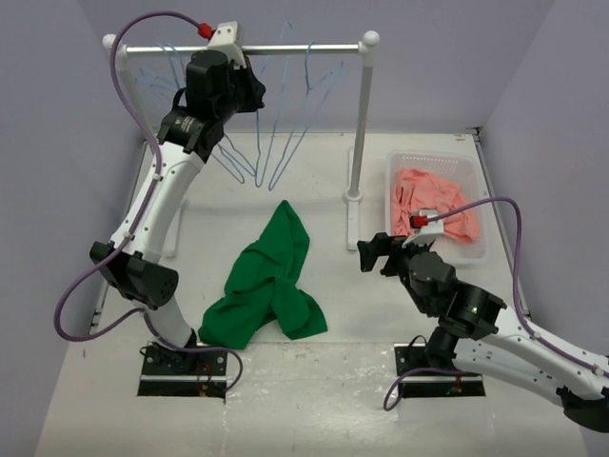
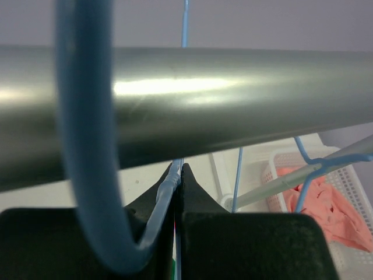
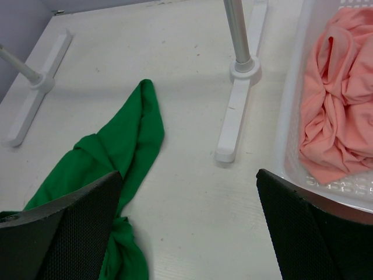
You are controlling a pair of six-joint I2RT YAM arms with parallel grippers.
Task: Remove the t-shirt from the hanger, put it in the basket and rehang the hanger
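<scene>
- already the t-shirt (image 1: 269, 286) lies crumpled on the bench (image 1: 343, 324), between the two arm bases and well apart from every hanger.
- your left end effector (image 2: 179, 175) is pinched narrow on the wire of the blue hanger (image 2: 87, 146), whose hook sits over the rail (image 2: 245, 93).
- your right end effector (image 1: 379, 255) hangs wide, holding nothing.
- removal looks done; next, you'd likely release the wire gently and back away without unhooking the hanger.

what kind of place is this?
Probably a lab test cell for laundry handling: grey enclosure walls, metal garment rail with blue wire hangers, white plastic basket holding a salmon-pink garment.
</scene>
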